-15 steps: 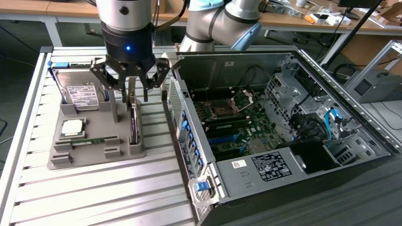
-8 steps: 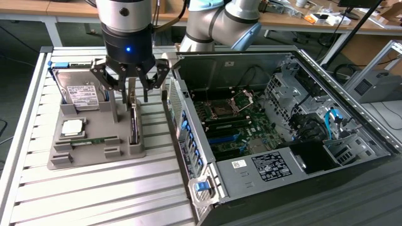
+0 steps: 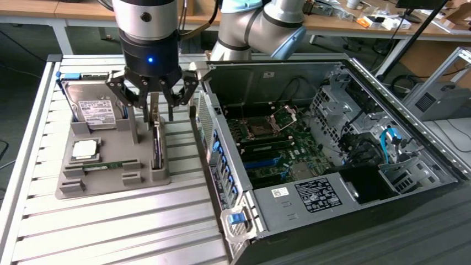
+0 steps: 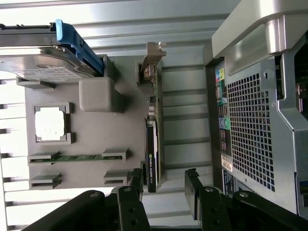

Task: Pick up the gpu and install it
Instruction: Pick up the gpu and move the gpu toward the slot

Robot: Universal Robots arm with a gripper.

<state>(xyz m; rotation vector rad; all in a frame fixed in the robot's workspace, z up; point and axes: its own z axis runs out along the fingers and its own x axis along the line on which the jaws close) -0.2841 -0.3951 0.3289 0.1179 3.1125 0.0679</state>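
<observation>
gripper [image 3: 160, 112] [image 4: 164, 186]: jaws spread wide, closed on nothing
position: hangs straight down over the gray tray, right above the gpu
gpu [image 3: 156, 146] [image 4: 153, 144]: stands on its long edge in a slot of the tray, on the tray's side nearest the PC case
alignment: in the wrist view the card's line runs between the two fingers [image 4: 136, 186], much closer to one than the other, with a clear gap to the other
contact: can't tell if the near finger touches the card
bracket [image 4: 153, 57]: silver, at the card's end away from the fingers
cooler: black block along the card's half nearer the fingers
tray [image 3: 110, 185] [image 4: 96, 132]: gray holder on the slatted aluminium table [image 3: 110, 232]
hard drive [image 3: 96, 109] [image 4: 41, 65]: propped in the tray, white label, blue caddy edge
CPU [image 3: 85, 149] [image 4: 50, 122]: flat in a square pocket of the tray
memory stick [image 3: 110, 165] [image 4: 79, 157]: green, lying in its clips beside the CPU
PC case [image 3: 331, 143] [image 4: 255, 120]: side open, motherboard showing, just beside the tray on the exterior view's right
</observation>
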